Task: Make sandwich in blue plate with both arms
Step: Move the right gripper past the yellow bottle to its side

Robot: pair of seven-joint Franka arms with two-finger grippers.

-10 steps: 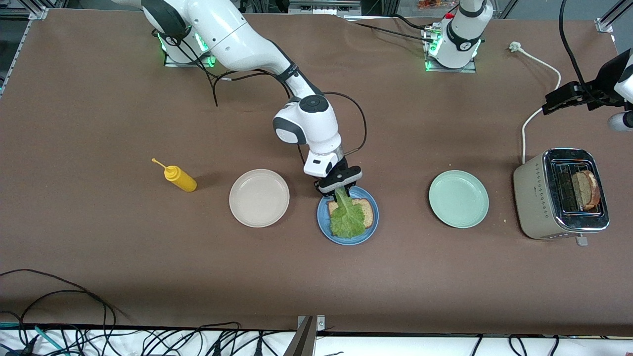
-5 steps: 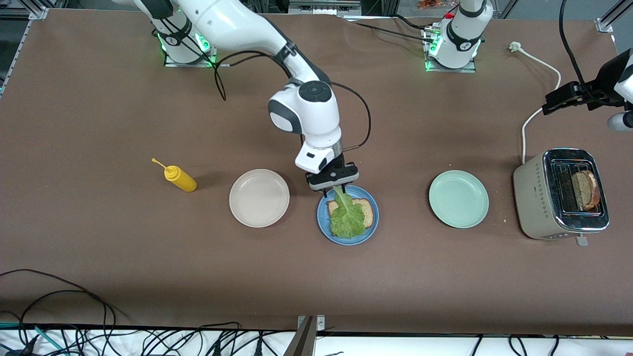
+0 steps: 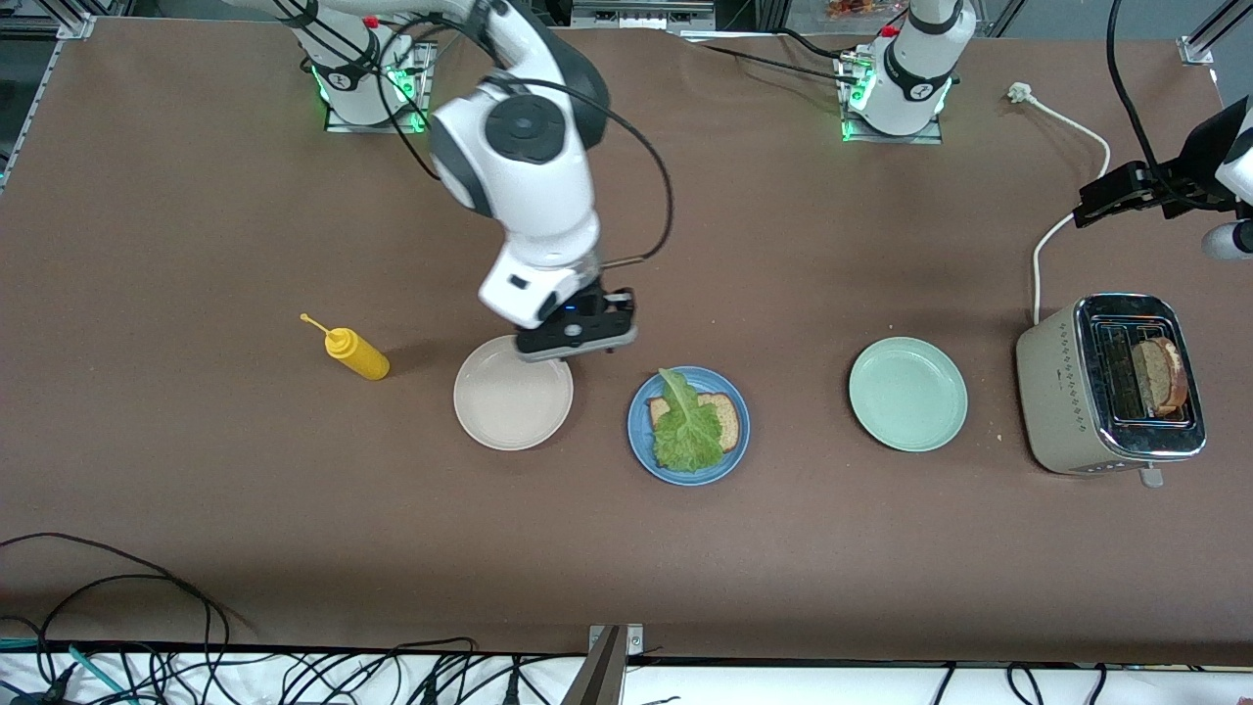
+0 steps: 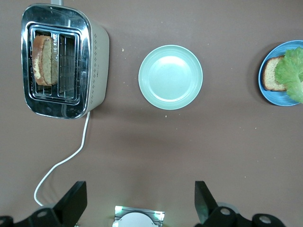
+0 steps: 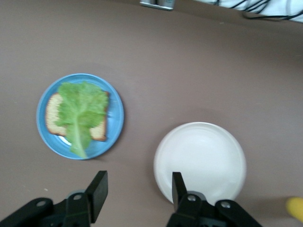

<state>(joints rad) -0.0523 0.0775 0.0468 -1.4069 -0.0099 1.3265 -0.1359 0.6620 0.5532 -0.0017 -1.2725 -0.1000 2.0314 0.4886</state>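
Since a second ago: right gripper has let go of the lettuce leaf and drawn up and off to hang over the rim of the beige plate.

Item: blue plate, mid-bench, well in from every edge; bears one bread slice under the leaf.

Right gripper: fingers apart, empty, plate just beside it.

Step judged: lettuce laid; second bread slice stands in the toaster near the left arm's end edge.

Left gripper: open, empty, waits above that end.

Next move: lift the toast out and cap the leaf squarely.
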